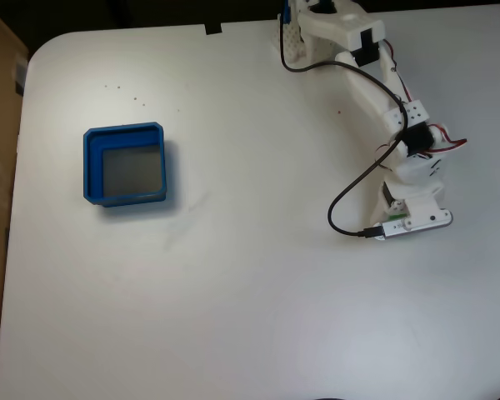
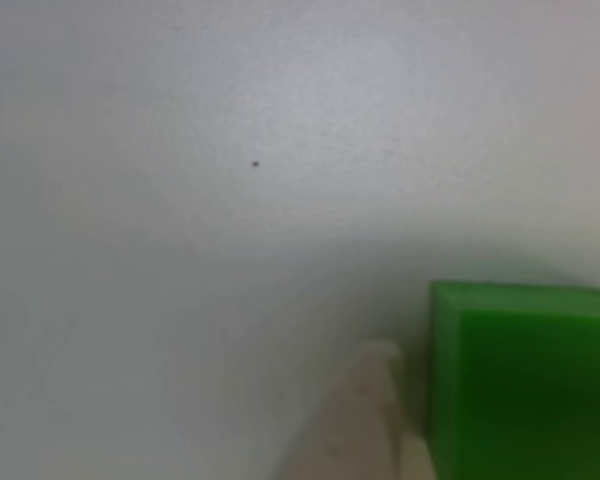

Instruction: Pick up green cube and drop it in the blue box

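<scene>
Up close in the other view, the green cube (image 2: 525,385) sits on the white table (image 2: 180,200) with one pale fingertip (image 2: 365,420) just beside its left face; whether the gripper is apart or clamped cannot be told. Farther off in the fixed view, the arm (image 1: 375,79) reaches down over the cube, well apart from the blue box (image 1: 127,164) on the left.

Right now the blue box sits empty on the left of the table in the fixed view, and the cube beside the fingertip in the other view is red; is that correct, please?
Not quite: the cube is green, not red, as the other view shows, close beside a pale fingertip. The rest holds: the blue box sits empty on the left of the table in the fixed view.
</scene>
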`<state>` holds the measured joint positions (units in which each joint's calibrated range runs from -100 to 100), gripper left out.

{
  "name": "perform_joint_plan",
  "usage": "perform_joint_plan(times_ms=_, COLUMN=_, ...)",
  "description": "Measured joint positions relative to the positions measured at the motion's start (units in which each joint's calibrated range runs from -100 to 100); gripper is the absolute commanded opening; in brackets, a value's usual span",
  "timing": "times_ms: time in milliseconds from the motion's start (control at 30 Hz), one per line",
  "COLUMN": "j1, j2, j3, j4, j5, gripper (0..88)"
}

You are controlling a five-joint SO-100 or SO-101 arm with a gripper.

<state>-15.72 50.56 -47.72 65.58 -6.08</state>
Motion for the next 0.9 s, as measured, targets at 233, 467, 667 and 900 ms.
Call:
perform_joint_plan(times_ms=233, j1=0.0, j2=0.0, j3=0.0, j4=0.0, j5=0.0, gripper=25.3)
perform_joint_plan(times_ms=467, j1=0.0, j2=0.0, j3=0.0, j4=0.08, j5=0.0, gripper=11.5)
perform_joint_plan(times_ms=667, j1=0.07, j2=0.0, j3=0.0, j4=0.08, j5=-0.05, gripper=5.5)
perform_joint_plan(times_ms=900, j1=0.07, j2=0.0, j3=0.0, j4=0.17, j5=-0.05, gripper=2.0)
